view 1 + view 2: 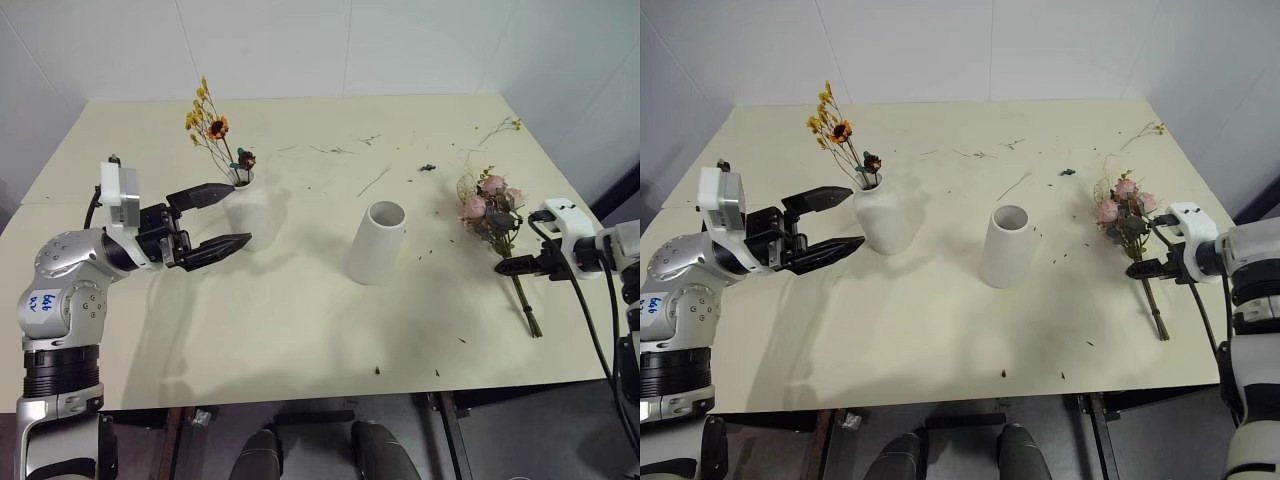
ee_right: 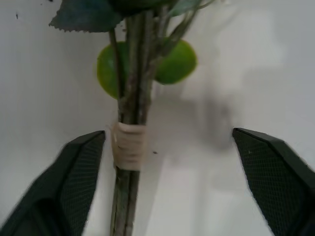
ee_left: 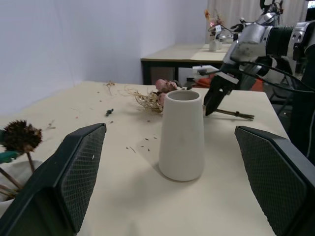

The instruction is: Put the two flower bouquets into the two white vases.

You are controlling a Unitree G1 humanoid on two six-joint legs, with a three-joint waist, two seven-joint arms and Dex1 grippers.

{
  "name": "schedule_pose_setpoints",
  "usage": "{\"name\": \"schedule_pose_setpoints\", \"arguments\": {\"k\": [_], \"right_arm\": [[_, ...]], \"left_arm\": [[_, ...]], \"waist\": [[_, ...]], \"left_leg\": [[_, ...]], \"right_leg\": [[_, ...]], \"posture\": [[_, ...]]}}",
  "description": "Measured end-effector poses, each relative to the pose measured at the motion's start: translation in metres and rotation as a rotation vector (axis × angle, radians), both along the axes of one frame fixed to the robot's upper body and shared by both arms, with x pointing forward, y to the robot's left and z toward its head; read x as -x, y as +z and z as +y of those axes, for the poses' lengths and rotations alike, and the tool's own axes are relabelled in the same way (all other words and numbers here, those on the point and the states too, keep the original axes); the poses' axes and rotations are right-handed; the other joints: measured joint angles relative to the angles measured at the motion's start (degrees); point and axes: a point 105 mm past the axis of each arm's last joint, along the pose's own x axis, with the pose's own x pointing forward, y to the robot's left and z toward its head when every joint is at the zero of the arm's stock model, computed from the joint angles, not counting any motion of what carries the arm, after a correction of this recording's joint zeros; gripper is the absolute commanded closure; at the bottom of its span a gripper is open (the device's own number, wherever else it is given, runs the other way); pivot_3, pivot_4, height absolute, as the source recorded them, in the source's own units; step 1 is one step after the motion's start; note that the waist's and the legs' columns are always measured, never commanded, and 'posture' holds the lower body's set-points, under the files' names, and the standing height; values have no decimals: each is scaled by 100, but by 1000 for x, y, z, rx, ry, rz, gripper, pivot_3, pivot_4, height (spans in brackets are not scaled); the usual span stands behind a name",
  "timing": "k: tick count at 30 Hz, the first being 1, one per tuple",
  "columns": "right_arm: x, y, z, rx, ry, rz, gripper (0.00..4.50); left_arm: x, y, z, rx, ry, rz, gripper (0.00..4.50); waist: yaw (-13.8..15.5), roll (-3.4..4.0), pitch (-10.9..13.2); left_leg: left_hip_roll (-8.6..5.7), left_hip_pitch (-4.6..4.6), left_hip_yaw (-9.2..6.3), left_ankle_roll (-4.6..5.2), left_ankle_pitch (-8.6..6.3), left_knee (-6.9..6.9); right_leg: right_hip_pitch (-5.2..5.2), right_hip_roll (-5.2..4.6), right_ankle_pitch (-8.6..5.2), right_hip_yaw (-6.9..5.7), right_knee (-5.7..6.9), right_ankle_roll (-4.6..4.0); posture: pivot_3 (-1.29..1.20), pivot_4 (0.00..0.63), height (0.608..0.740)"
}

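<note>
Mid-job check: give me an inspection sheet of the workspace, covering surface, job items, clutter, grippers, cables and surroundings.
Surface: cream table, no spills, two panels joined along the left.
Job's things: small yellow sprig stands in the rounded vase; tapered vase upright and empty; rose bouquet lies flat on the table at the right.
Clutter: loose twigs and plant scraps scattered across the far half.
Grippers: left gripper open, holding nothing, beside the rounded vase; right gripper open, straddling the bouquet's taped stems, not closed on them.
Cables: black cables run along the right arm, off the table.
Surroundings: white walls; another table behind in the left wrist view.
</note>
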Motion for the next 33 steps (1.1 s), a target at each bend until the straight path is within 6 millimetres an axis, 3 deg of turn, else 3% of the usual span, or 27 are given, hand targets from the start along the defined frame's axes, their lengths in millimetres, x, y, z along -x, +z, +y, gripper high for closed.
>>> {"name": "schedule_pose_setpoints", "arguments": {"k": [5, 9, 15, 17, 20, 22, 25, 28, 33], "right_arm": [[-4, -2, -3, 45, 31, -21, 3100], [-6, 3, 5, -57, 74, -71, 4430], [-15, 43, 27, -230, 176, -377, 4446], [-15, 74, 54, -321, 261, -577, 4446], [0, 125, 104, -441, 408, -905, 4446], [16, 153, 121, -502, 435, -1072, 4446], [35, 178, 138, -570, 478, -1205, 4446], [51, 187, 163, -622, 564, -1277, 4446], [53, 172, 188, -667, 629, -1235, 4446]], "left_arm": [[0, -1, 1, -1, 4, 4, 0], [-1, 0, 0, -1, 1, 0, 0], [-3, 8, -4, -2, -22, -19, 0], [-7, 6, -2, 4, -20, 1, 0], [-14, 8, -4, 4, -30, 5, 0], [-19, 14, -3, 9, -24, -7, 0], [-24, 14, -1, 15, -16, -1, 0], [-29, 12, -5, 28, -24, 8, 0], [-33, 7, -16, 48, -51, 24, 0]], "waist": [[-8, 0, 0], [-15, 0, 0], [3, 1, 1], [-22, 1, 1], [-32, 2, 1], [4, 2, 1], [35, 1, 0], [37, 1, 0], [32, 1, 0]], "left_leg": [[1, 4, 1, -1, 0, 2], [2, 6, 2, -1, 0, 2], [3, 6, 2, -1, -1, 1], [13, 8, 3, -3, -2, 1], [23, 8, -4, -7, -2, 3], [22, 7, -4, -7, -2, 4], [20, 6, -4, -6, -2, 5], [21, 6, -3, -6, -2, 4], [21, 7, -3, -6, -2, 5]], "right_leg": [[4, 2, 1, 1, 1, 2], [4, 4, 2, 3, 4, 3], [4, 5, 2, 5, 4, 6], [3, 18, 2, 11, 10, 6], [1, 37, 2, 14, 21, 5], [2, 35, 3, 14, 19, 4], [5, 33, 4, 15, 13, 5], [5, 33, 4, 15, 14, 5], [4, 33, 4, 16, 16, 4]], "posture": [[0, 150, 740], [0, 150, 740], [0, 150, 740], [0, 150, 740], [0, 150, 740], [0, 150, 740], [0, 150, 740], [0, 150, 740], [0, 150, 740]]}}
